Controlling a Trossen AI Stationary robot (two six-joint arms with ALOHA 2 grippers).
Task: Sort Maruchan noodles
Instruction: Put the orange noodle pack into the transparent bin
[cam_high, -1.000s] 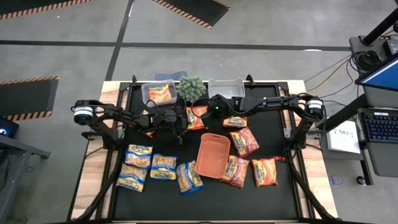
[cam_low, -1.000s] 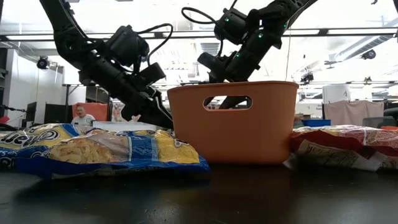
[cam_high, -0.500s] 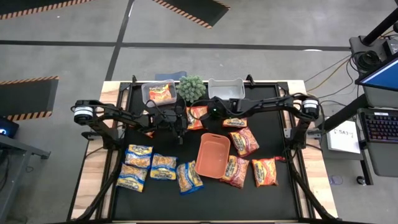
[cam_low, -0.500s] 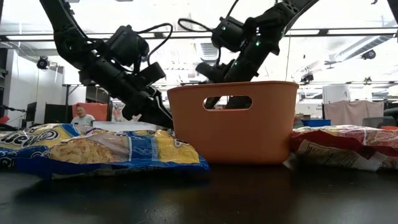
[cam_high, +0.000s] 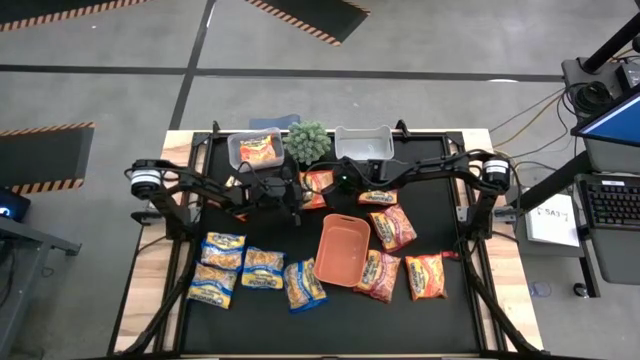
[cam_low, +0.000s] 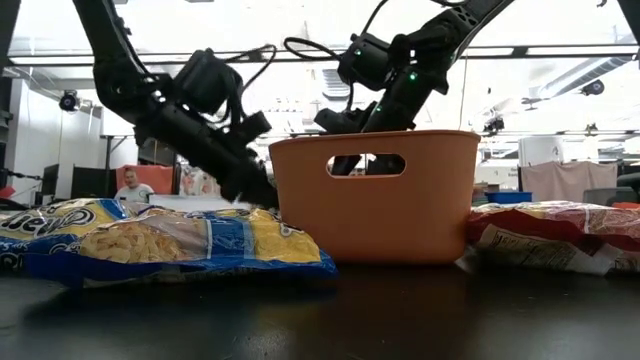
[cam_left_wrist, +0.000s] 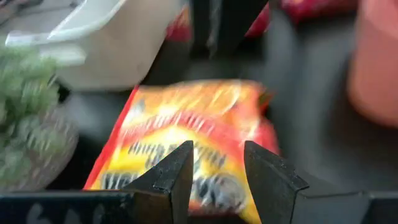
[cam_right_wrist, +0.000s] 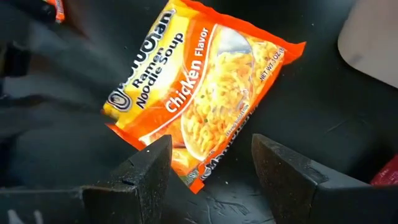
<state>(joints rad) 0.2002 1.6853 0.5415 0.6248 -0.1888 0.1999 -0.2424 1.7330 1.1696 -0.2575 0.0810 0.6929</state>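
An orange noodle packet (cam_high: 318, 188) lies flat on the black table between my two grippers; it also shows as the orange packet (cam_right_wrist: 205, 93) in the right wrist view. My left gripper (cam_left_wrist: 217, 152) stands open just short of the packet's near end (cam_left_wrist: 186, 149), coming from the table's left. My right gripper (cam_right_wrist: 211, 146) hovers open above the packet, slanting down from the right. Several yellow-and-blue packets (cam_high: 250, 268) lie at the front left. Several dark red packets (cam_high: 392, 228) lie at the right.
An orange tray (cam_high: 343, 248) stands in the middle of the table, near both arms. At the far edge are a clear bin (cam_high: 258, 150) holding an orange packet, a small green plant (cam_high: 308, 140) and a second clear bin (cam_high: 362, 142).
My left gripper has tipped further down toward the orange packet. My right gripper has sunk a little toward the same packet. Neither has changed its opening, and the packets lie as before.
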